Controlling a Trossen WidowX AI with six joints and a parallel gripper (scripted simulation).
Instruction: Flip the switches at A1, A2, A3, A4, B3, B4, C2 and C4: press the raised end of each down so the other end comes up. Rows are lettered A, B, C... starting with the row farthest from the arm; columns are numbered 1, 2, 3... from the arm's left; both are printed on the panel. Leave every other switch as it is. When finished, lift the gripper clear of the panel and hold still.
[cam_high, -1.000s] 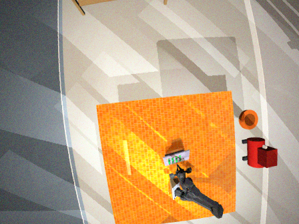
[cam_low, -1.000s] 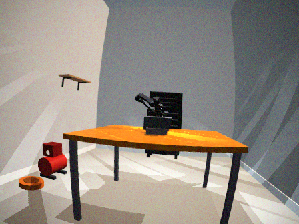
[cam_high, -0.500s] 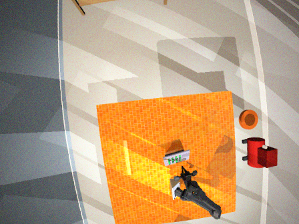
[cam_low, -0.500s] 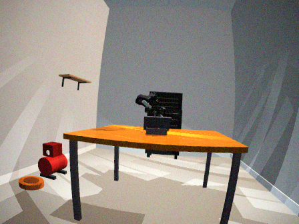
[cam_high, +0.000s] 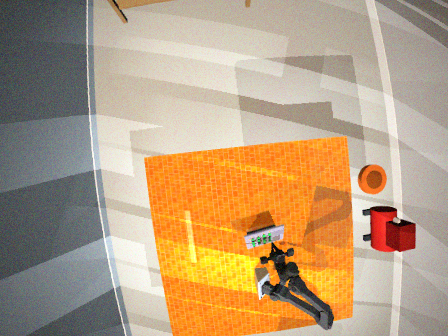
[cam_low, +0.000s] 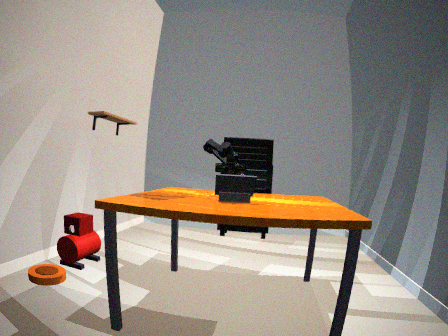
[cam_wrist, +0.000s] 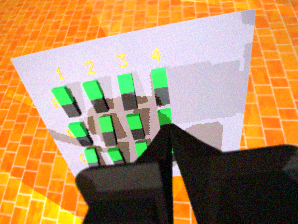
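From the arm's side outward: start with the black arm (cam_high: 325, 319) (cam_low: 217, 148), bent over the orange brick-patterned table (cam_high: 200, 185) (cam_low: 200, 212) (cam_wrist: 20, 145). In the top view, find a pale plate (cam_high: 260, 285) left of the arm, not made out in the exterior view. At the far end of the arm, see the gripper (cam_high: 273, 246) (cam_wrist: 168, 128) with both fingers pressed together and nothing pinched — plain in the wrist view, too small to judge from above. Find the switch panel (cam_high: 277, 235) (cam_wrist: 205, 90) (cam_low: 236, 185) on the table just beyond, showing only its dark back to the exterior view. Up close in the wrist view, read columns 1 to 4 and see green far ends on the row A switches, with dark near ends. See the fingertips overlap the near part of B4 and hide much of C4; cannot tell whether touching. Off the table's right side, note a red compressor (cam_high: 382, 227) (cam_low: 79, 246) and, farther out, an orange ring (cam_high: 362, 178) (cam_low: 34, 271), both on the floor. Only in the exterior view, spot a black rack (cam_low: 260, 155) behind the arm — and a complete wall shelf (cam_low: 112, 118) with two brackets.
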